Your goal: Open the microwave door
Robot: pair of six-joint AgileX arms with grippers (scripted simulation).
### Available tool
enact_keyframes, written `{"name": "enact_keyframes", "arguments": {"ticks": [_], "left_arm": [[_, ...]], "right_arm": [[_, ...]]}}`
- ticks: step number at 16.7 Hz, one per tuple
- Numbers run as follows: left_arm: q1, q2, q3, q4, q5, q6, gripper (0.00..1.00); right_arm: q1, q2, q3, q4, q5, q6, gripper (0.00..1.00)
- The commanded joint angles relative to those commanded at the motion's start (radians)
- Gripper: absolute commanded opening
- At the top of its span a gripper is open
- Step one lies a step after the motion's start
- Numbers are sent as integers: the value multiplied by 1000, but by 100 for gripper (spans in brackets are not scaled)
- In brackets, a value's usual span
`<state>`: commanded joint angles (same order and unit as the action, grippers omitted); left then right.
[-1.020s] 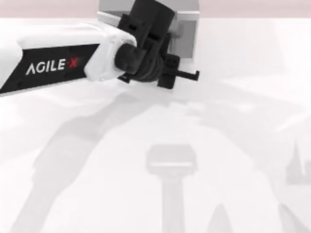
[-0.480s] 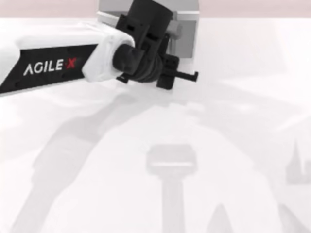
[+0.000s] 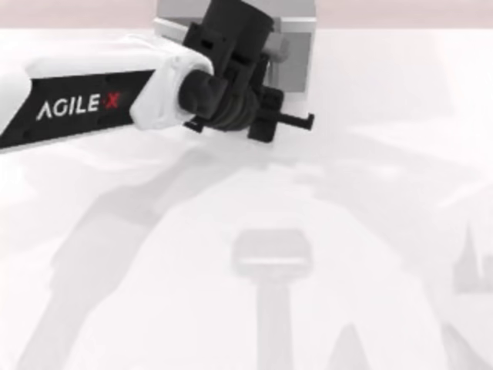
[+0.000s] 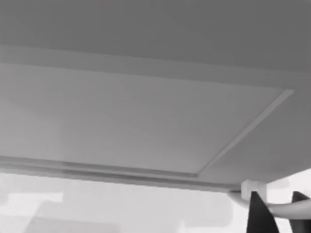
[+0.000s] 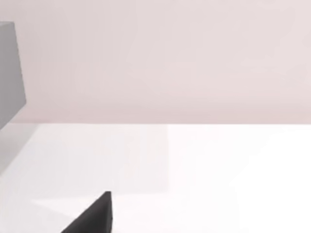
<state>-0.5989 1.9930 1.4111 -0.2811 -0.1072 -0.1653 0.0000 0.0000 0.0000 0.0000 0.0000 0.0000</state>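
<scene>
The silver-grey microwave stands at the table's far edge, near the middle. My left gripper reaches in at its front, and the arm hides most of it. In the left wrist view the microwave door fills the frame, a flat grey panel with a large window. Its pale bar handle runs between my left gripper's two dark fingers, which are shut on it. From these views I cannot tell how far the door stands from the body. My right gripper shows only as a dark corner, apart from the microwave.
The white table spreads in front of the microwave and carries only arm shadows. A pale pink wall rises behind the table's far edge. My left arm's white link crosses the far left of the table.
My left arm has drawn back a little toward the left, with the gripper still at the handle. Nothing else has visibly moved.
</scene>
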Motion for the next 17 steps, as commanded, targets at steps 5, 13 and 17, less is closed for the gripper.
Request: {"name": "enact_keyframes", "arguments": {"ticks": [5, 13, 17], "left_arm": [[0, 0, 0, 0, 0, 0, 0], [1, -11, -17, 7, 21, 16, 0], [14, -28, -41, 17, 39, 46, 0]], "right_arm": [[0, 0, 0, 0, 0, 0, 100], [0, 0, 0, 0, 0, 0, 100], [0, 0, 0, 0, 0, 0, 100]]}}
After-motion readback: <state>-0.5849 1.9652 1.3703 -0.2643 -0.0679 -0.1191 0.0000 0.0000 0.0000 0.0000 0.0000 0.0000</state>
